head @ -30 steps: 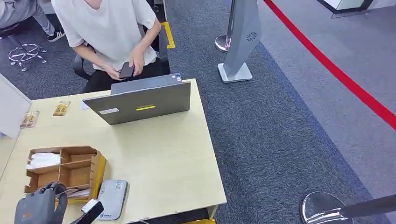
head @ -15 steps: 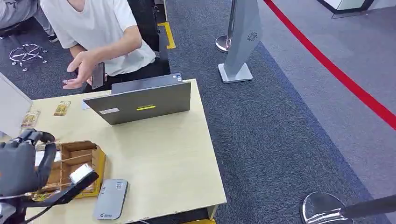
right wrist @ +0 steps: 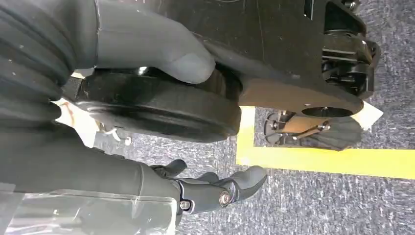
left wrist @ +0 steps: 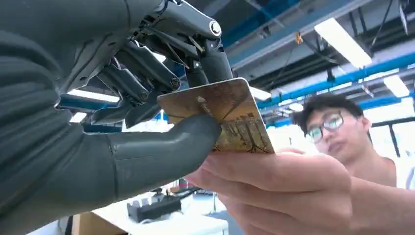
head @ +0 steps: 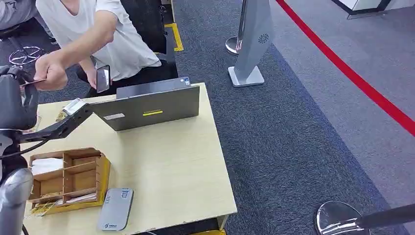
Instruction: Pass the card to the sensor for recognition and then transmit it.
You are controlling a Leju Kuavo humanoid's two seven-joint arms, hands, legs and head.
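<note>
My left hand [head: 15, 100] is raised at the table's left side and pinches a gold patterned card [left wrist: 220, 117] between thumb and fingers. From the head view the card [head: 33, 82] is a thin edge. A person's hand [head: 51, 73] reaches over from behind the table and grips the card's other end; the person's fingers [left wrist: 274, 181] lie under it. The grey flat sensor [head: 115, 209] lies at the table's front edge, well below the card. My right hand [right wrist: 122, 176] hangs down above the carpet, fingers [right wrist: 220, 188] apart and holding nothing.
A wooden compartment box [head: 68, 178] with papers stands beside the sensor. A grey laptop [head: 149, 105] sits at the table's back. The seated person holds a phone [head: 103, 78] in the other hand. Two small cards [head: 30, 126] lie at the back left. A grey post base [head: 247, 76] stands on the carpet.
My left hand rose from the table's front edge near the sensor up to the back left with the card. The person leaned over, reached out and took hold of the card.
</note>
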